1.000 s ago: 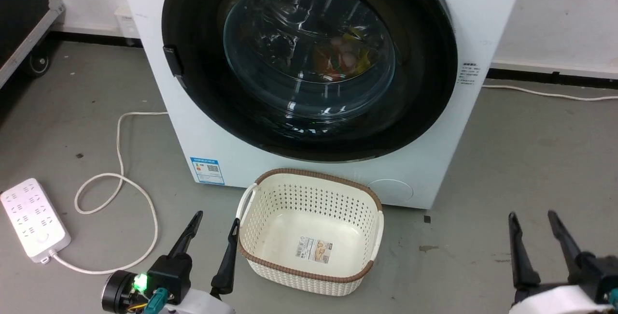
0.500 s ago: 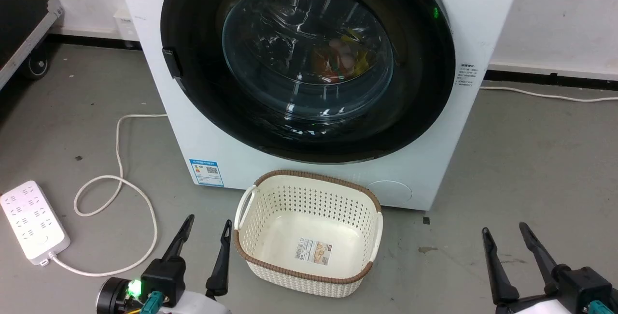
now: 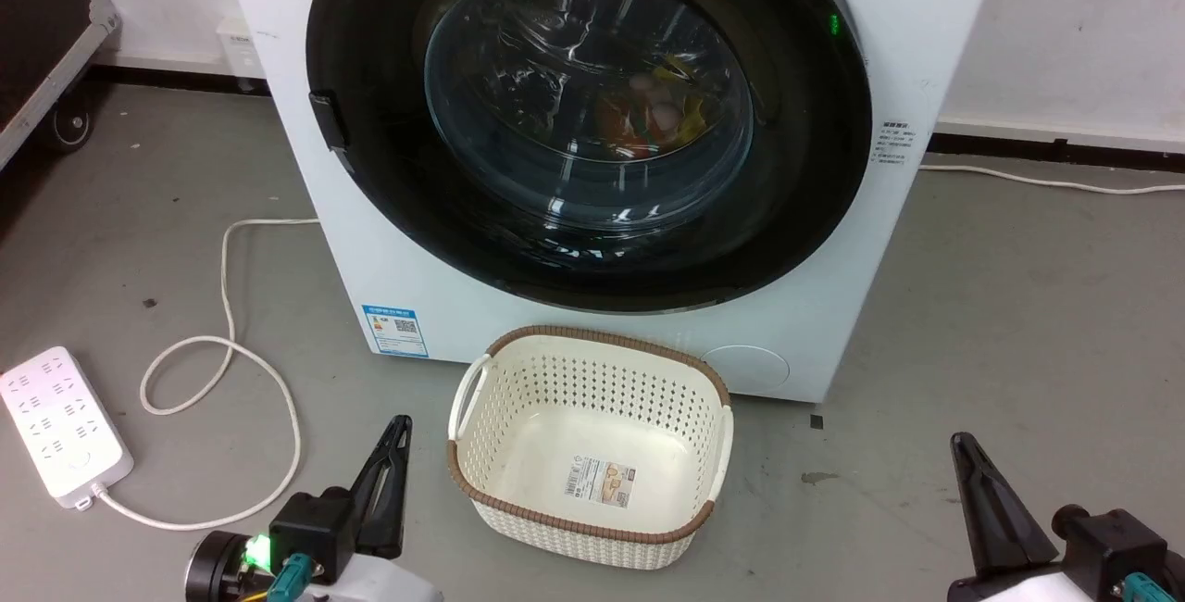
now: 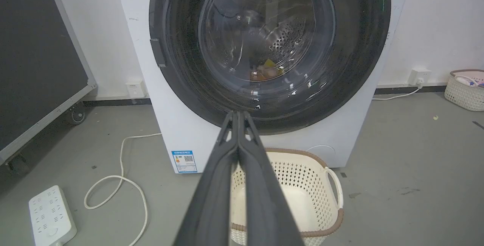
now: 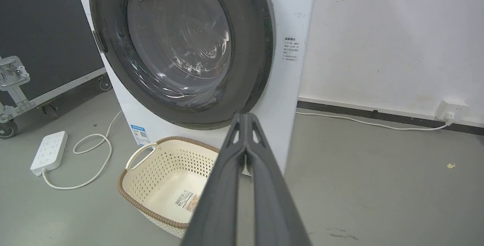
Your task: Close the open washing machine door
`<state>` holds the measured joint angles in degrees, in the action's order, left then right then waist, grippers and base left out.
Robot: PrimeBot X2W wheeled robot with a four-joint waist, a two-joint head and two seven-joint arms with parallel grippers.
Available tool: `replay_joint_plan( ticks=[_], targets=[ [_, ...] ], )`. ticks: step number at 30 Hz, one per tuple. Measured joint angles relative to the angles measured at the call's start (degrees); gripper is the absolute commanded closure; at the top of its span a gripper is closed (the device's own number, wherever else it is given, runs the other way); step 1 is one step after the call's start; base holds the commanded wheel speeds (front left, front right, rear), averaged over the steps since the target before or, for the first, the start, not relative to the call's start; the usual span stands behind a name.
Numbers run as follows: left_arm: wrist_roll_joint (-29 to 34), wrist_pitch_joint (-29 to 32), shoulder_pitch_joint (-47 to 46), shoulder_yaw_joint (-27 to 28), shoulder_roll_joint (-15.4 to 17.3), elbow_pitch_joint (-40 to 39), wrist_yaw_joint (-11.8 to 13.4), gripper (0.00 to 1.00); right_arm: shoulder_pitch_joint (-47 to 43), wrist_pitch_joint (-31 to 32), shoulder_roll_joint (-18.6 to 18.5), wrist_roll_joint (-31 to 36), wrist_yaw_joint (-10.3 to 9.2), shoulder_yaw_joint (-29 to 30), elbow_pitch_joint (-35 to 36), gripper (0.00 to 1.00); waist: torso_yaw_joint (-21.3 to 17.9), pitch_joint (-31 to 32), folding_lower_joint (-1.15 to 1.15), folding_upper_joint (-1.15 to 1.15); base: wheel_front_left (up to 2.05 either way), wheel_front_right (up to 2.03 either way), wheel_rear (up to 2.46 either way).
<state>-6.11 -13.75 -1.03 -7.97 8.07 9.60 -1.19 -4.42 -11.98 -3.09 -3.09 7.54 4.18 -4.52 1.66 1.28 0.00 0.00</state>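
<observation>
While both arms sit low near the floor, the count is quick: one machine [image 3: 389, 278], one door [image 3: 592, 241], two grippers, two baskets. The door lies flat in the machine's front, black rim all round, glass bowl in the middle – it looks shut flush, though the seam is hard to judge from here. Its top edge is cut off in the head view. One small green light [image 3: 833, 25] glows at the rim's upper right. Through the glass, a bit of coloured laundry [image 3: 648, 116], too blurred by reflections to count.

The left gripper [image 3: 400, 424] has its fingers pressed together, nothing between them. The right gripper [image 3: 965, 443] is the same: fingers together, empty, well apart from the door.

One basket [image 3: 592, 380] sits on the floor just before the machine, below the door, empty but for a label. A second basket [image 4: 465, 91] stands far off by the wall, half cut off. One power strip [image 3: 60, 421] with its looping cord [image 3: 223, 287] lies at the left – beyond it one black wheeled case [image 4: 38, 56]. One wall socket [image 5: 452, 109] has a plug in it.
</observation>
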Motion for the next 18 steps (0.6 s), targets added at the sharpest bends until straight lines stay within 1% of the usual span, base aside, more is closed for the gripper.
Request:
replay_joint_plan(
  ticks=[18],
  targets=[
    [0.9,2.1,0.0,1.3,-0.6,-1.4,0.0,1.00,0.2,1.9,0.0,0.2,0.00,-0.7,0.6,1.00,-0.3,-0.2,0.00,0.00,0.00,0.00,0.00]
  ],
)
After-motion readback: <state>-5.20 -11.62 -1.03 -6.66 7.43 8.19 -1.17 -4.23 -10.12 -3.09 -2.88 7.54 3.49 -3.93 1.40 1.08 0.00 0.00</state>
